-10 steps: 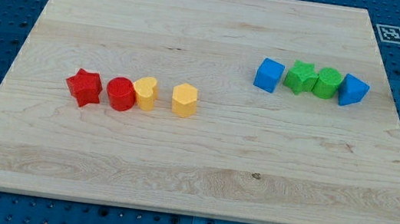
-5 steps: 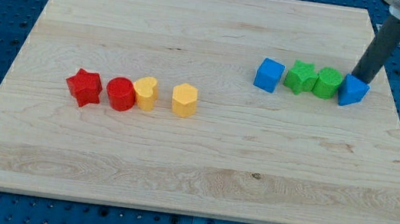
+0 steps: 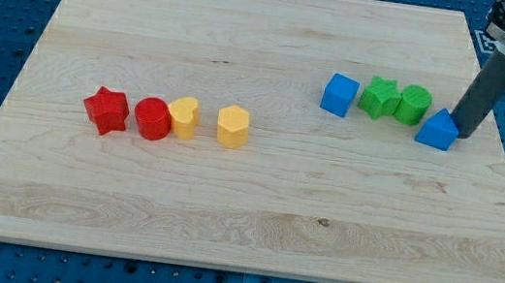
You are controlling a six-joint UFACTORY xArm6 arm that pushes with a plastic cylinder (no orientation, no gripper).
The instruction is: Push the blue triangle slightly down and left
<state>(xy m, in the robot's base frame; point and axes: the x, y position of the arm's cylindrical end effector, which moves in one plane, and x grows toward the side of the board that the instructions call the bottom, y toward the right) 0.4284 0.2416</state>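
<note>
Camera view: pale wood-grain tabletop point(image 3: 244, 209) carrying matte blocks. Blue triangle point(image 3: 438, 130), faceted and peaked, sits at the view's right, just below-right of the green cylinder point(image 3: 414, 104). My tip point(image 3: 460, 136), a bare rod tool holding nothing, touches its right side.

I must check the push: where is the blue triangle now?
The blue triangle sits at the view's right, just below-right of the green cylinder, with my tip against its right side.
</note>
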